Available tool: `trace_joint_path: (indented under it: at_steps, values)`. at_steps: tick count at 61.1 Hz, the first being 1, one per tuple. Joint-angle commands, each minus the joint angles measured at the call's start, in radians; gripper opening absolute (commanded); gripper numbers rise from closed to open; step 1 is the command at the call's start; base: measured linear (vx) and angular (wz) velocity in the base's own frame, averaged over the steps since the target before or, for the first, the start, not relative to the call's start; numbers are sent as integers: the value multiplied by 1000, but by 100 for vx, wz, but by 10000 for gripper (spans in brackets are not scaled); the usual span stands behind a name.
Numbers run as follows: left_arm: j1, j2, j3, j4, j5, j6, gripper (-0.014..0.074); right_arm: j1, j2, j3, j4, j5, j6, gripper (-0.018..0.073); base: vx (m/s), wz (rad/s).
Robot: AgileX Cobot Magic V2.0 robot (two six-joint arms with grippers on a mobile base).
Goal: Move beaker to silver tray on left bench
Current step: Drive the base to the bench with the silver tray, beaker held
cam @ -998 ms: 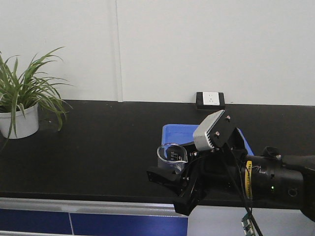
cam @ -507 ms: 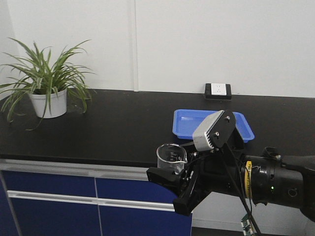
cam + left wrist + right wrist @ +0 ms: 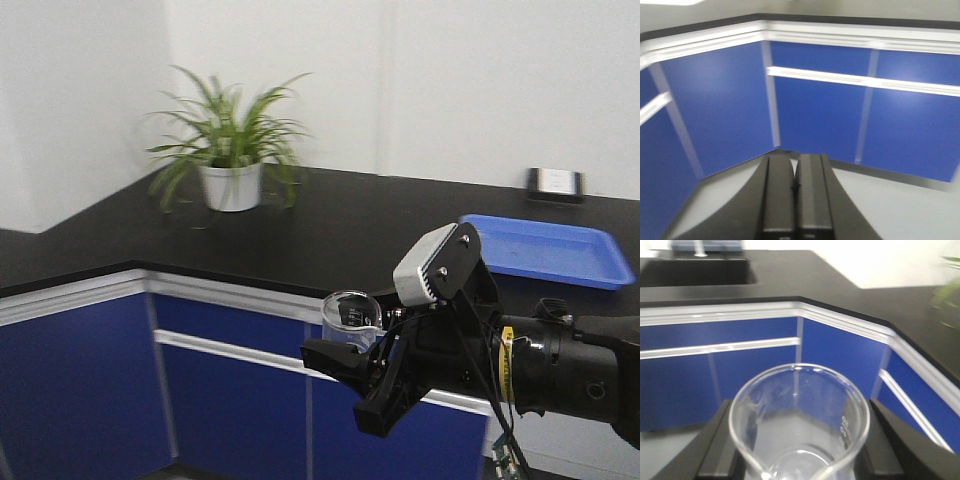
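Beaker: upright and clear of any surface, at lower centre of the front view, ahead of the blue cabinet fronts. It is gripped by the right gripper. Its frame position is unchanged from 0.5 s ago.
Right jaws: closed on the beaker, one black jaw on each side of the glass wall in the right wrist view.
Left gripper: jaws pressed together with only a thin seam between them, holding nothing.
Desk: black top. A corner and a left desk section are now in view at the left edge.
Potted plant: on the desk, shifted from upper left to upper centre-left.
Blue tray: on the desk, shifted from centre-right to the right edge.
Wall socket: shifted right, blurred.
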Motion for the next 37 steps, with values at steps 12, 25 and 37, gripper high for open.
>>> trace_joint_path:
  at_steps: [12,25,37]
  values:
    - [-3,-6,19,-8,-78,0,1,-3,-34,-35,47,-14,0,-11,-8,68]
    - [-3,-6,19,-8,-78,0,1,-3,-34,-35,47,-14,0,-11,-5,79]
    - [-3,-6,19,-8,-78,0,1,-3,-34,-35,47,-14,0,-11,1,80]
